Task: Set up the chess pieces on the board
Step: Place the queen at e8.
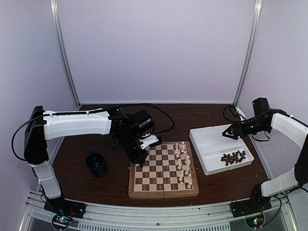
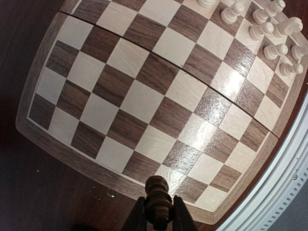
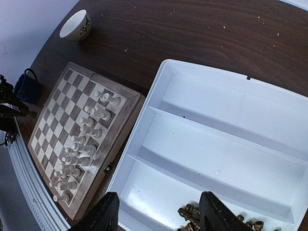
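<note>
- Pale-walled enclosure, dark wooden desk (image 1: 216, 185). The board (image 1: 156, 180) lies mid-desk, with a white tray (image 1: 211, 139) just beside it on the right and a blue mug (image 1: 96, 163) near it on the left.
- Top view: the cream pieces (image 1: 183, 163) stand in two files along the board's right side. The dark pieces (image 1: 233, 157) lie heaped in the tray's near-right part.
- Left wrist view: the left pincer (image 2: 158, 214) is clamped on one dark piece (image 2: 157, 190), held upright over the board's tan border near a corner. I cannot tell whether its base touches the wood.
- In the top view the wrist hides most of that piece. The arm shows, over the board's far-left corner.
- Right wrist view: the right pincer (image 3: 161, 211) has its fingers wide apart with nothing between them. It hangs above the tray, beyond the dark heap.
- The same view shows ridges dividing the tray, which the top view also shows.
- Right wrist view only: a white cup (image 3: 77, 25) stands on the desk beyond the board.
</note>
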Available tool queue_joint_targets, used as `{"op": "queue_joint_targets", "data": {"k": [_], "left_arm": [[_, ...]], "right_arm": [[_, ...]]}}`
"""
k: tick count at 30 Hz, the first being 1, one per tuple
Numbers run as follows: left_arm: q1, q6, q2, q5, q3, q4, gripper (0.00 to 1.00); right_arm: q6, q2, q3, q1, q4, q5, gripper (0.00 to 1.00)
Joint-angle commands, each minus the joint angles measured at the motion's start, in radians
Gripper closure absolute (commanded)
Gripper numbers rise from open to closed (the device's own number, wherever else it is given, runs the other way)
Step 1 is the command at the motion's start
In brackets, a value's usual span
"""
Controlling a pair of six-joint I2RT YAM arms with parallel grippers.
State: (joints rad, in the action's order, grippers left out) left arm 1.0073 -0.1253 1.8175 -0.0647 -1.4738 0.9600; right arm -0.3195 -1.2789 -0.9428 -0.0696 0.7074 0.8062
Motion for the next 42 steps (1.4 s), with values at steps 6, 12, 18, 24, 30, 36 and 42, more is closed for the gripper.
{"op": "queue_joint_targets", "data": {"k": [6,12,18,24,30,36,42], "left_arm": [[-0.062,-0.027,0.011,-0.035,0.036,-0.045,0.91],[-0.092,-0.027,0.04,-0.049,0.012,-0.063,0.91],[-0.103,-0.026,0.084,-0.047,-0.021,-0.063,0.91],[-0.117,-0.026,0.105,-0.045,-0.028,-0.067,0.9],[-0.122,-0.026,0.116,-0.047,-0.026,-0.069,0.9],[-0.129,-0.024,0.123,-0.052,-0.025,-0.069,0.9],[-0.132,-0.022,0.124,-0.059,-0.028,-0.067,0.9]], "right_arm": [[-0.019,-0.013,-0.004,-0.006,0.012,0.008,0.39],[-0.021,-0.013,-0.004,-0.006,0.015,0.007,0.39],[-0.024,-0.014,-0.005,-0.006,0.016,0.005,0.39],[-0.026,-0.022,-0.007,-0.006,0.019,0.005,0.39],[-0.026,-0.035,-0.009,-0.006,0.021,0.006,0.39],[-0.028,-0.048,-0.014,-0.006,0.025,0.01,0.39],[-0.027,-0.051,-0.014,-0.005,0.025,0.01,0.39]]}}
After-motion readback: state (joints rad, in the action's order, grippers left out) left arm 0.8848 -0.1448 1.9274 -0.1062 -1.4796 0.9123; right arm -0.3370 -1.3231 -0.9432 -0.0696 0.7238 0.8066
